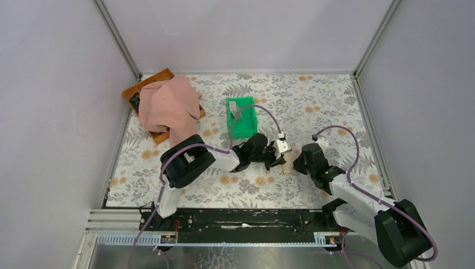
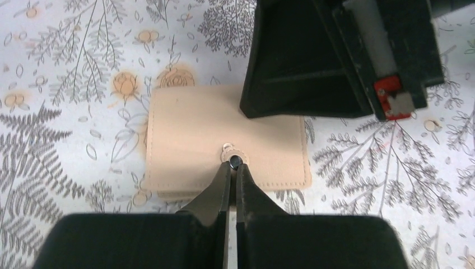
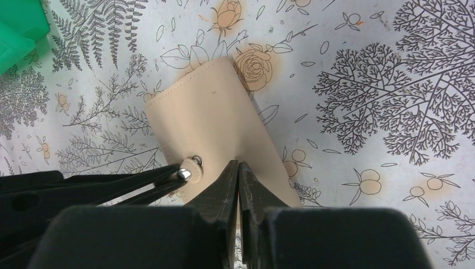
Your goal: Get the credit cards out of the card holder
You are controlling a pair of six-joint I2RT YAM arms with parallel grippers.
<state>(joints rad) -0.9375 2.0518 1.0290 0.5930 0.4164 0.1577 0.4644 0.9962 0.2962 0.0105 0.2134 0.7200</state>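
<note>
Left wrist view has the left gripper [image 2: 234,166] pinched shut at the snap [image 2: 231,150] of the closed card holder [image 2: 190,129] on the table [image 2: 67,84], with the right gripper [image 3: 239,166] shut and empty, pinning it, so I'd say this is the opening step and the flap needs peeling up next.

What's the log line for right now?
card holder: closed, lying flat | left gripper: shut on its snap | right gripper: shut, tips on card holder | credit cards: none visible

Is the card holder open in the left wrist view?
No, the card holder lies closed, and only its tan outside shows.
</note>
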